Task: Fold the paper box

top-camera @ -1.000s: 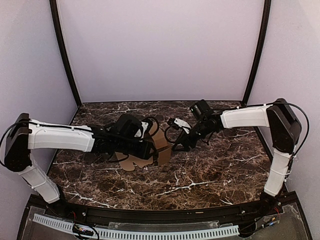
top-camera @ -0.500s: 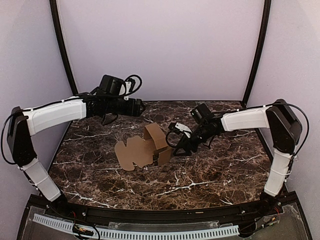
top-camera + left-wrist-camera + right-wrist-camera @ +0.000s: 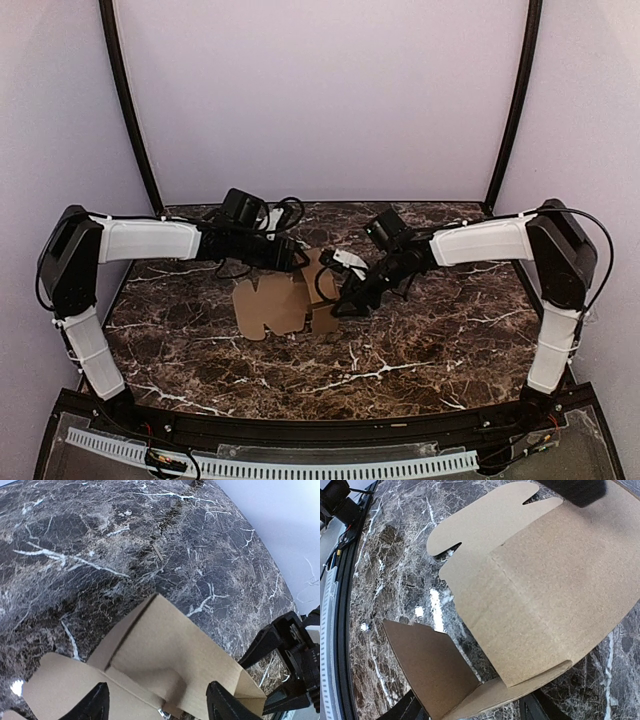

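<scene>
The paper box (image 3: 268, 306) is brown cardboard lying partly folded mid-table, its rounded tabs flat to the left and a panel (image 3: 170, 650) raised at the right. My left gripper (image 3: 297, 260) hovers open at the box's far edge. In the left wrist view the left gripper (image 3: 160, 706) has its fingertips (image 3: 97, 702) spread wide over the raised panel. My right gripper (image 3: 341, 302) sits at the box's right end. Seen from its wrist, the right gripper (image 3: 470, 712) is open and straddles the low edge of the box (image 3: 540, 600) beside an upright flap (image 3: 427, 665).
The dark marble table (image 3: 420, 350) is walled by white panels with black posts (image 3: 130, 110) at the back corners. A black rail (image 3: 330, 430) runs along the near edge. The right gripper's dark fingers (image 3: 292, 665) show at the right of the left wrist view.
The left arm lifted off the box toward the back left, then came back down behind it with its jaws wider. The right gripper slid slightly left and toward the near side.
</scene>
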